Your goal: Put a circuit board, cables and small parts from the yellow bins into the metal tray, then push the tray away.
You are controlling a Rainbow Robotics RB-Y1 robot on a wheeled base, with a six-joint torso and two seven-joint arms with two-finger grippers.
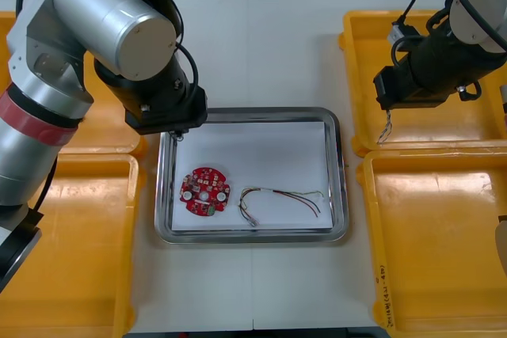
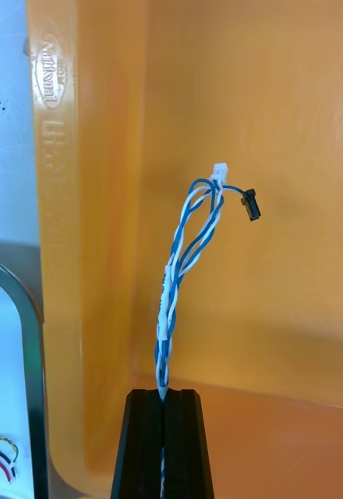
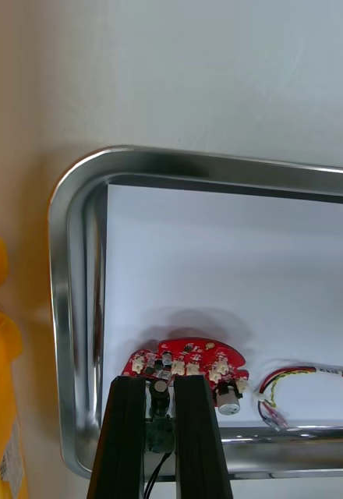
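Carrying the blue and white cable (image 2: 189, 257), pinched by the right tool (image 2: 165, 394) above a yellow bin (image 1: 444, 128), should be done high, clearing the metal tray (image 1: 341, 187) rim; the left tool (image 3: 162, 382), pinching a small black part with a thin wire, hovers over that tray.

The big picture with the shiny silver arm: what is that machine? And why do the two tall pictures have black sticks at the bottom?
It is a robot with two arms, seen from above a light table. Each tall picture comes from a camera on one wrist; the black sticks are that arm's two fingers. The right gripper, over a yellow bin, pinches a twisted blue and white cable. The left gripper, over the metal tray's corner, seems to pinch a small black part with a thin wire. In the tray lie a round red circuit board and a red and yellow cable.
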